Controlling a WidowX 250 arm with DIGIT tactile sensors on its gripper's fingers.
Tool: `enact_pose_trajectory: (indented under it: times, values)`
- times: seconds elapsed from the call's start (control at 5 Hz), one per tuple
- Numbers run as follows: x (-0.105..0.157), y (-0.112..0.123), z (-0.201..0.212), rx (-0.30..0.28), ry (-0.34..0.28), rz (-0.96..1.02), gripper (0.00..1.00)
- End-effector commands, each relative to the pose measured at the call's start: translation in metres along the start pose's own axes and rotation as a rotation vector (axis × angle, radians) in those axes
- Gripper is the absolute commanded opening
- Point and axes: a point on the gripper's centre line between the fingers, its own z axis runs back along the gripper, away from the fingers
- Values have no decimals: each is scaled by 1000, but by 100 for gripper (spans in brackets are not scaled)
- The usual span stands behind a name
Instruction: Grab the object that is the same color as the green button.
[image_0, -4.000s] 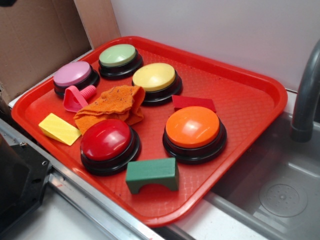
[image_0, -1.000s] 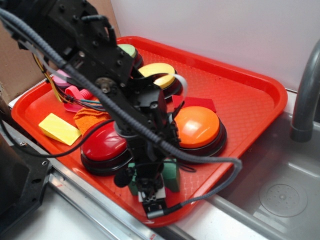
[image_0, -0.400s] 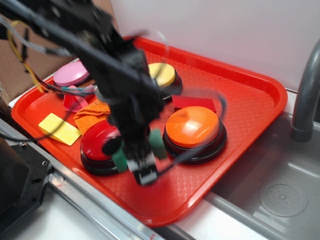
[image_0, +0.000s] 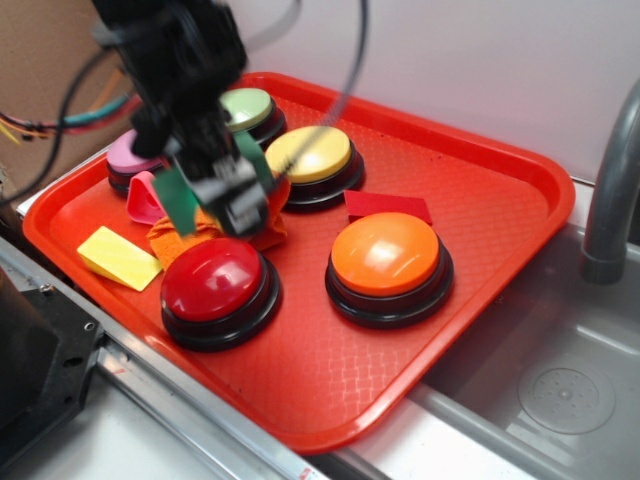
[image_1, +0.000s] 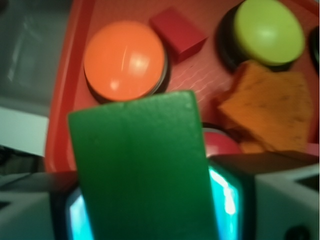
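The black gripper (image_0: 215, 190), jaws clamped on the dark green rectangular toy block (image_1: 142, 170), holds it above the red plastic tray (image_0: 480, 250), over the orange cloth (image_0: 165, 235). Risk: the smooth block could slip from the pads and fall onto the red-domed button (image_0: 215, 280).

Red tray (image_0: 480, 190) on a grey counter beside a sink (image_0: 560, 380); on the tray: green button (image_0: 248, 108) at far corner, pink button (image_0: 128, 160) and yellow button (image_0: 308, 155) near it; red button (image_0: 214, 280) and orange button (image_0: 386, 255) toward near edge; flat red block (image_0: 388, 206) between yellow and orange; yellow wedge (image_0: 118, 258) at left edge; orange cloth (image_0: 180, 235); pink toy (image_0: 146, 198).
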Motion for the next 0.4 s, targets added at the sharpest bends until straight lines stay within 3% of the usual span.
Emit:
enact_pose_trajectory:
  times: [0.0, 0.2]
  values:
    - [5, 24, 64, 9, -162, 226, 0]
    - [6, 32, 69, 0, -159, 279, 0]
